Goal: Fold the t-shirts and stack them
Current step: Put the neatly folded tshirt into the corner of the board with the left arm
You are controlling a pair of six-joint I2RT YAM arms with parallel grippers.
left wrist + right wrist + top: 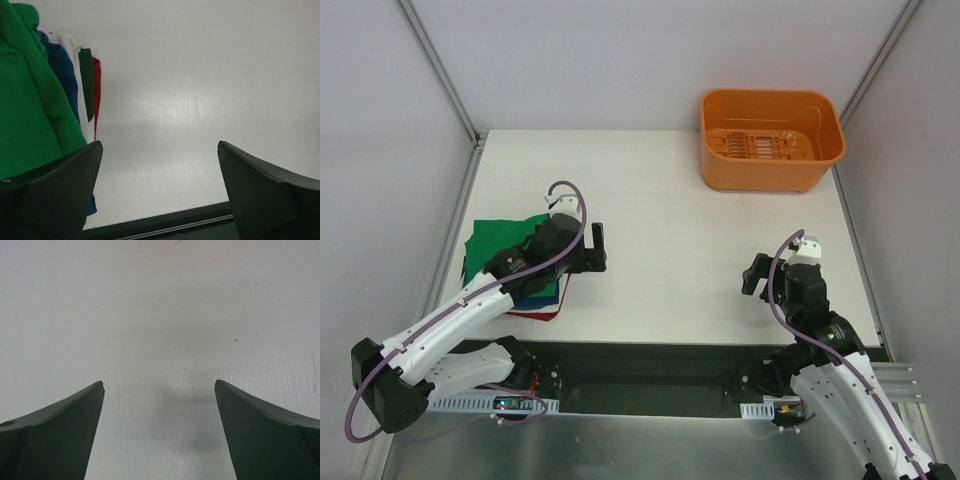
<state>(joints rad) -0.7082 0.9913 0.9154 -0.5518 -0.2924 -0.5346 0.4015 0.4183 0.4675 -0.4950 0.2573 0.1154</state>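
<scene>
Top external view: stacked soft cloth t-shirts (500, 243) at middle left; left gripper (597, 248) and right gripper (752, 275) gape wide, empty.

We find the bright green cloth t-shirt (495, 246) on top of a pile at the left edge of the white flat counter (670, 200). The navy blue cloth t-shirt (62, 75) and the red cloth t-shirt (96, 85) lie under it. The orange plastic basket (770, 97) stands at the far right corner. The left jaws hang just right of the pile. The right jaws hang over the near right, well apart.
</scene>
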